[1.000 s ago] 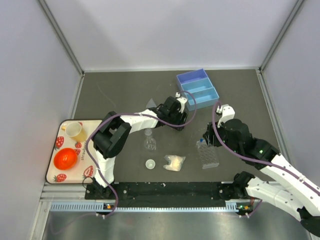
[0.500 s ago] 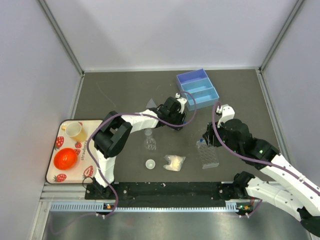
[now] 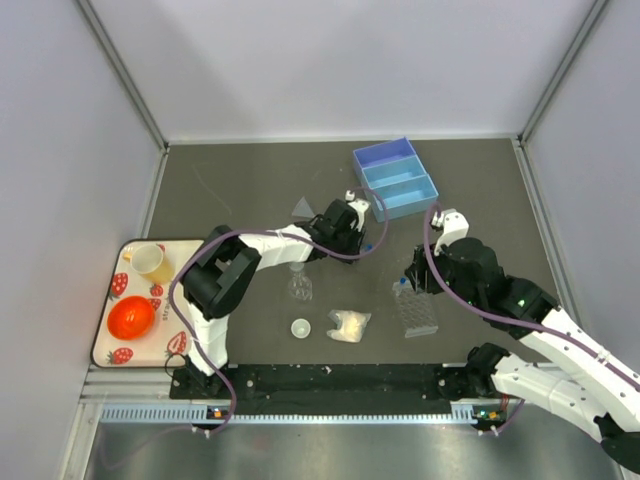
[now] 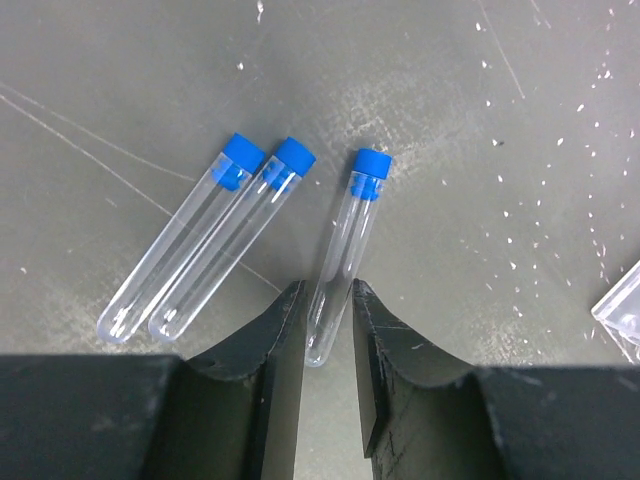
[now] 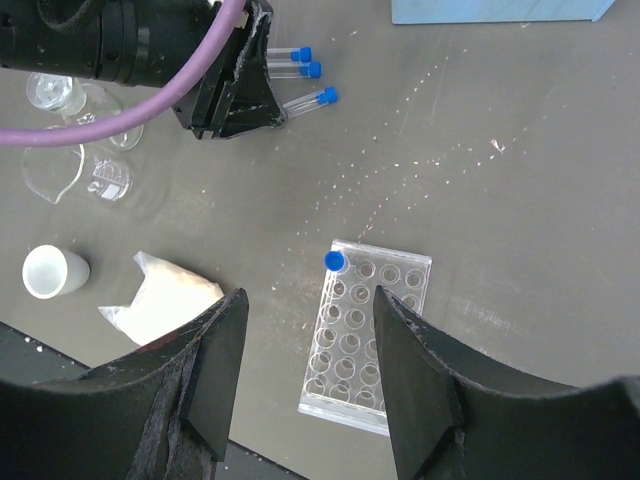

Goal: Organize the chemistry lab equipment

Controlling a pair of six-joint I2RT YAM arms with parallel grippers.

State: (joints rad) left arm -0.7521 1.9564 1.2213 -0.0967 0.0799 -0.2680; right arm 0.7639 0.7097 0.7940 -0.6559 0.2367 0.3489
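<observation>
Tube pickup: left gripper (image 4: 328, 320) jaws, narrowly parted and not clamped, straddle the closed end of a blue-capped tube (image 4: 345, 240) lying on the counter (image 4: 520, 90). Light, slick and thin-walled, it would likely roll; mid-barrel looks the surer hold. Right gripper (image 5: 305, 300) jaws gape empty above the tube rack (image 5: 385, 340).

Clear piece (image 4: 622, 305): cut off by the right edge of the left wrist view; too little showed to name it.
Blue tray (image 5: 500, 10): cut by the top edge of the right wrist view; only one wall showed.
Three blue-capped tubes (image 5: 292, 60): their lower parts were hidden behind the left gripper (image 4: 328, 292).
Pale packet (image 5: 165, 300): its near end was behind a finger of the right gripper (image 5: 310, 295).
Tube rack (image 5: 365, 335): part of one side was covered by the other finger.
Clear glassware (image 5: 75, 130): outlines were faint and overlapping; the number of pieces could not be told.
</observation>
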